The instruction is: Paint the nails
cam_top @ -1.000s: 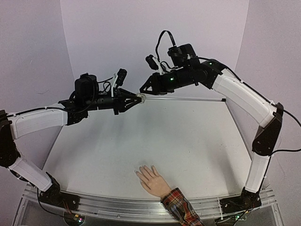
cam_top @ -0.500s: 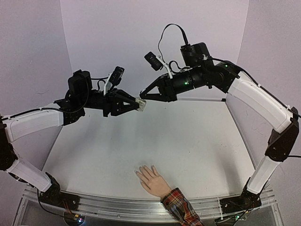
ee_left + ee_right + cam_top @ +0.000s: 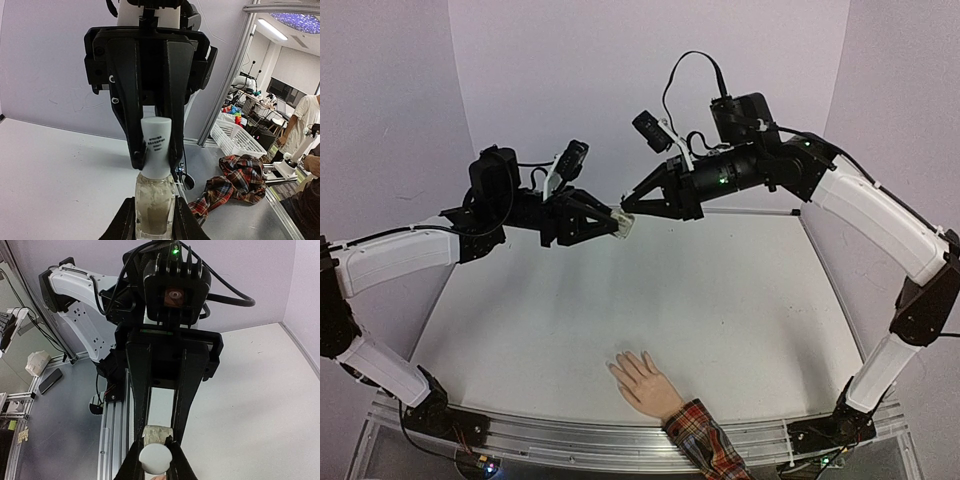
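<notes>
A small polish bottle (image 3: pixel 622 223) hangs in the air above the far half of the table, between both arms. My left gripper (image 3: pixel 155 220) is shut on its clear glass body (image 3: pixel 155 205). My right gripper (image 3: pixel 156 460) is shut on its white cap (image 3: pixel 156 458), and the same cap (image 3: pixel 156 145) shows from the side in the left wrist view. The flesh-coloured mannequin hand (image 3: pixel 642 382) lies flat near the table's front edge, with a red plaid cuff (image 3: pixel 705 437). Its nails are too small to make out, and both grippers are far above and behind it.
An aluminium rail (image 3: pixel 570 437) runs along the near edge, and a thin bar (image 3: pixel 750 211) runs along the back. Purple walls close the back and sides. Beyond the table lie a plaid cloth (image 3: pixel 240 180) and a white basket (image 3: pixel 237 142).
The right arm has shifted slightly to the right while its fingers stayed on the cap. The left gripper and bottle shifted slightly lower. The mannequin hand has not moved.
</notes>
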Controlling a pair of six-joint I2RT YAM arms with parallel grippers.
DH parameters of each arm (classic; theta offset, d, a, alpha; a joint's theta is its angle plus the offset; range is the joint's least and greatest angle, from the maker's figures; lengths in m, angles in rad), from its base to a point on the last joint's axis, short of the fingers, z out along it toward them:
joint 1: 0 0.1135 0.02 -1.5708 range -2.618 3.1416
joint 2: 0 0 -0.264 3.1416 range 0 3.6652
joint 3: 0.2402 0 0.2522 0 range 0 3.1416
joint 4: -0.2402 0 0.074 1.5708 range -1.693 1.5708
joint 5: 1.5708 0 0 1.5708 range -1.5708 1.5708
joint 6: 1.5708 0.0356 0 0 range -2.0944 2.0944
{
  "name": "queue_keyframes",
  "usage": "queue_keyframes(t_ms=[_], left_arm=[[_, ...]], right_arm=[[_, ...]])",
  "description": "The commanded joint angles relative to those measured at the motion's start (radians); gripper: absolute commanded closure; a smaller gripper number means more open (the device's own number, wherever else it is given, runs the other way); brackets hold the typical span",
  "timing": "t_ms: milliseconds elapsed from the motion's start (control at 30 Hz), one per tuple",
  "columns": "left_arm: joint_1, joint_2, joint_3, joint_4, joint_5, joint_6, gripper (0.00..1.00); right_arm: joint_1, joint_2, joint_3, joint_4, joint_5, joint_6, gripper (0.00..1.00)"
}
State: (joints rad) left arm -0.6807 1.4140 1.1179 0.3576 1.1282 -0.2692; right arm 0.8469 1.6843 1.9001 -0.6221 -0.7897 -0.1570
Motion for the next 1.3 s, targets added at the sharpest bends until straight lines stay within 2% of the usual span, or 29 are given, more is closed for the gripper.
queue_keyframes(t_ms=[0,100,133,233,300,467,533,800,1000,1133,1267], left_arm=[[0.030,-0.003,0.032,0.048,0.042,-0.010,1.00],[0.033,0.005,0.051,0.019,0.018,0.009,1.00],[0.033,-0.003,0.053,-0.013,-0.025,0.040,1.00],[0.032,-0.032,0.033,-0.084,-0.242,0.126,1.00],[0.032,-0.038,0.012,-0.085,-0.429,0.175,1.00],[0.011,0.012,0.030,-0.094,-0.691,0.265,1.00],[0.003,0.029,0.038,-0.078,-0.742,0.301,1.00],[-0.007,0.068,0.053,-0.057,-0.757,0.317,1.00],[-0.012,0.072,0.048,-0.054,-0.758,0.317,1.00],[-0.015,0.074,0.051,-0.048,-0.756,0.312,1.00],[-0.018,0.078,0.060,-0.054,-0.756,0.317,1.00]], right_arm=[[-0.028,-0.066,-0.003,-0.043,-0.055,-0.027,0.93],[-0.029,-0.057,0.024,-0.042,0.028,0.023,0.60],[-0.028,-0.067,0.017,-0.043,0.103,0.054,0.45],[-0.032,-0.098,-0.030,-0.011,0.304,0.222,0.26],[-0.033,-0.092,-0.045,0.002,0.411,0.365,0.20],[-0.025,-0.001,0.017,0.038,0.547,0.614,0.20],[-0.023,0.053,0.073,0.037,0.578,0.682,0.24],[-0.011,0.248,0.306,-0.019,0.601,0.709,0.37],[-0.006,0.282,0.326,-0.040,0.618,0.700,0.48],[-0.006,0.297,0.334,-0.042,0.602,0.706,0.60],[-0.006,0.313,0.349,-0.042,0.575,0.710,0.60]])
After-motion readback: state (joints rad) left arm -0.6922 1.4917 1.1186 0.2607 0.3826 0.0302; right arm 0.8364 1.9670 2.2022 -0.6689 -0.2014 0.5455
